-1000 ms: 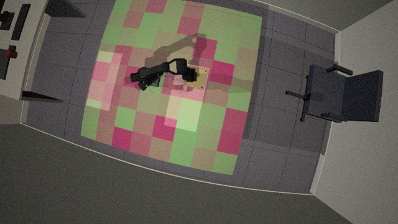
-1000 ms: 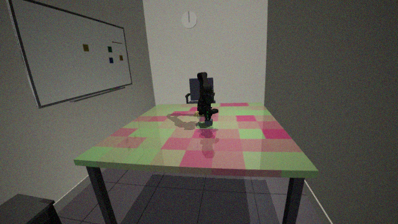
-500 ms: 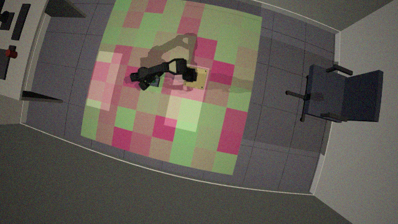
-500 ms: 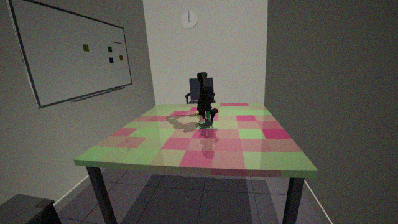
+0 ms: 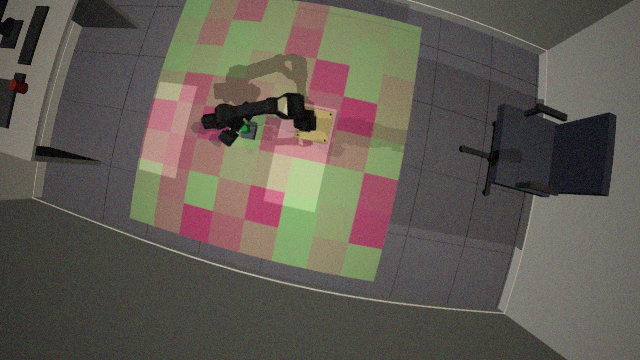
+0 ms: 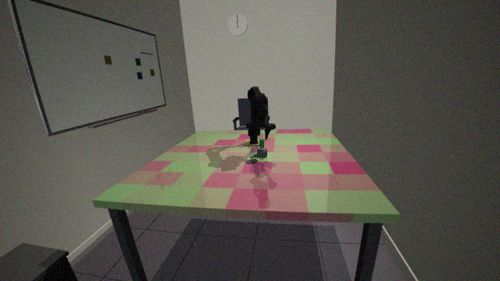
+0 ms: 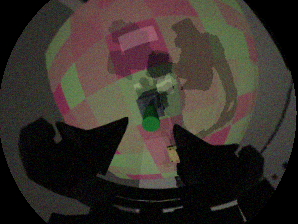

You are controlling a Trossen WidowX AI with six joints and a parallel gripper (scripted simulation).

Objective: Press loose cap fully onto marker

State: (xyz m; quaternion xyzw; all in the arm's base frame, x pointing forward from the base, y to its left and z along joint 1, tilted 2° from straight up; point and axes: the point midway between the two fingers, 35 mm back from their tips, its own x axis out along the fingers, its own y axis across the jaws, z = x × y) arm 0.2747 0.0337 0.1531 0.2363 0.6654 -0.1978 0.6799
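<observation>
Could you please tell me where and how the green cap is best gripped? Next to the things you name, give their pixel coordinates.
Probably by its sides, from above: the green cap (image 5: 245,129) (image 6: 262,143) (image 7: 151,123) stands upright over the dark block (image 5: 249,132) (image 6: 262,153) (image 7: 144,106), so the open pincer (image 5: 218,129) (image 7: 151,122) could straddle it.

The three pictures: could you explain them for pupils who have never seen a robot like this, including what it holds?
The machine is a black robot arm on a patchwork-coloured table. One picture looks down from above, one looks along the table, and one comes from the wrist, looking past the two dark fingers of the end effector. A small grey holder block stands on the table, with an upright green piece above it. The end effector is open, holding nothing.
</observation>
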